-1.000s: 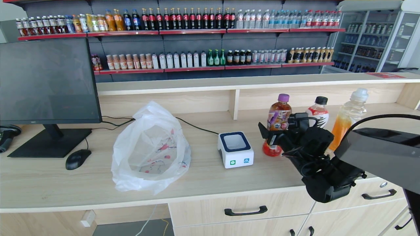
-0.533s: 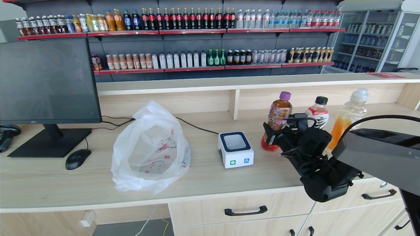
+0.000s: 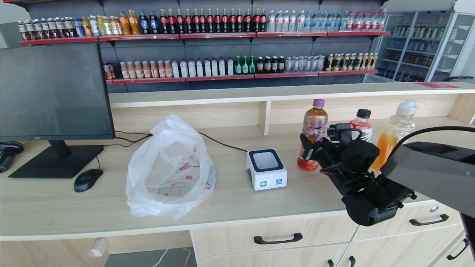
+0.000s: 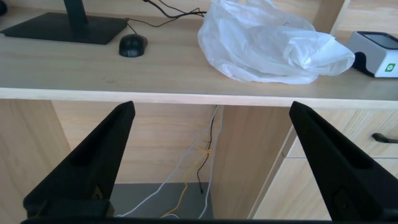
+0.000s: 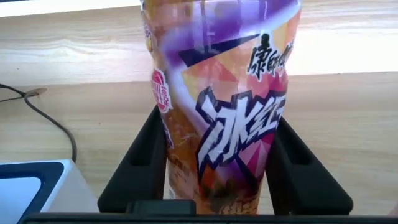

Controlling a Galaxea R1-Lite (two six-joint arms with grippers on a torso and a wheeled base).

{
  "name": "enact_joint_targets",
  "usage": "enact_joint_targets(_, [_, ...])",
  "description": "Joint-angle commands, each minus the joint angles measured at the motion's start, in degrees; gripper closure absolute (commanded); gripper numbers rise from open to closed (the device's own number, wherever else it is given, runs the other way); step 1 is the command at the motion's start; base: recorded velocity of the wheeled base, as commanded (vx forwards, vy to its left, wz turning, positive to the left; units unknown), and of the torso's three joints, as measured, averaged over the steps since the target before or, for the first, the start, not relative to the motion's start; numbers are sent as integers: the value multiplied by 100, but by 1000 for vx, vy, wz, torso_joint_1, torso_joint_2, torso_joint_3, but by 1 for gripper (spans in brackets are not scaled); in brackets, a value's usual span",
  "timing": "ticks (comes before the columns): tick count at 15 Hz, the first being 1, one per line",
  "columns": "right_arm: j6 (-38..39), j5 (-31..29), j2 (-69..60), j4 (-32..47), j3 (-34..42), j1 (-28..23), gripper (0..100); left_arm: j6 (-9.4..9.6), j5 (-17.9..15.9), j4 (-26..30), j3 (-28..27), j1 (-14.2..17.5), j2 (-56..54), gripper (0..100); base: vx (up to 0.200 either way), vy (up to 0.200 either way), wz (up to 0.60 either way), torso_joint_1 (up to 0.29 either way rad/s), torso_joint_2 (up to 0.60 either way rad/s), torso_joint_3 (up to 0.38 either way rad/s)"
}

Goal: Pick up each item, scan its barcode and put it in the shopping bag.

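Head view has the right gripper (image 3: 313, 149) closed about the lower body of the purple-capped drink bottle (image 3: 314, 128), its jaws pinching the bottle from both sides. The bottle stands upright just to the robot's right of the barcode scanner (image 3: 266, 168), a little farther back on the bench (image 3: 237, 202) than the scanner. Its red base sits close to the bench top; whether it touches the wood I cannot tell. Right wrist view shows the same grip from close in: the right gripper (image 5: 217, 171) has one black finger on each side of the purple-capped drink bottle (image 5: 217, 106), both pressed against the label. A corner of the barcode scanner (image 5: 31, 186) shows beside it.

The shopping bag (image 3: 170, 167), thin white plastic with a red print, lies slumped on the bench to the robot's left of the scanner, near it but apart. Farther right of the scanner, beyond the held bottle, stand a black-capped bottle (image 3: 362, 120) and a white-capped bottle of orange drink (image 3: 394, 133), both upright. Well to the left of the scanner, past the bag, are a dark monitor (image 3: 52, 92) on its stand and a black mouse (image 3: 88, 180).

Left wrist view shows the left gripper (image 4: 211, 165) with its jaws spread wide and nothing between them, held lower than the bench top and in front of its edge. Above it lie the shopping bag (image 4: 267, 40) and, to one side, the barcode scanner (image 4: 376, 53).
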Motion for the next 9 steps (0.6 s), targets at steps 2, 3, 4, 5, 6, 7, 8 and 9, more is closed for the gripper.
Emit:
enact_joint_targets(2, [0, -2, -341, -20, 5, 3, 100, -1, 1, -4, 0, 0, -2, 0, 0, 0, 0, 0, 0, 0])
enact_joint_targets(3, [0, -2, -473, -20, 23, 3, 100, -1, 1, -4, 0, 0, -2, 0, 0, 0, 0, 0, 0, 0])
enact_joint_targets(4, [0, -2, -605, -20, 40, 3, 100, -1, 1, -4, 0, 0, -2, 0, 0, 0, 0, 0, 0, 0])
enact_joint_targets(5, [0, -11, -693, -20, 84, 3, 100, -1, 1, 5, 0, 0, -2, 0, 0, 0, 0, 0, 0, 0])
enact_joint_targets(6, [0, -2, -904, -20, 216, 12, 100, -1, 1, 5, 0, 0, -2, 0, 0, 0, 0, 0, 0, 0])
enact_joint_targets(7, [-9, -2, -1106, -20, 365, 30, 100, -1, 1, -4, 0, 0, -2, 0, 0, 0, 0, 0, 0, 0])
enact_joint_targets(8, [-9, -2, -1299, -20, 524, 30, 100, -1, 1, -4, 0, 0, -2, 0, 0, 0, 0, 0, 0, 0])
enact_joint_targets(9, [-9, -2, -1299, -20, 524, 30, 100, -1, 1, -4, 0, 0, -2, 0, 0, 0, 0, 0, 0, 0])
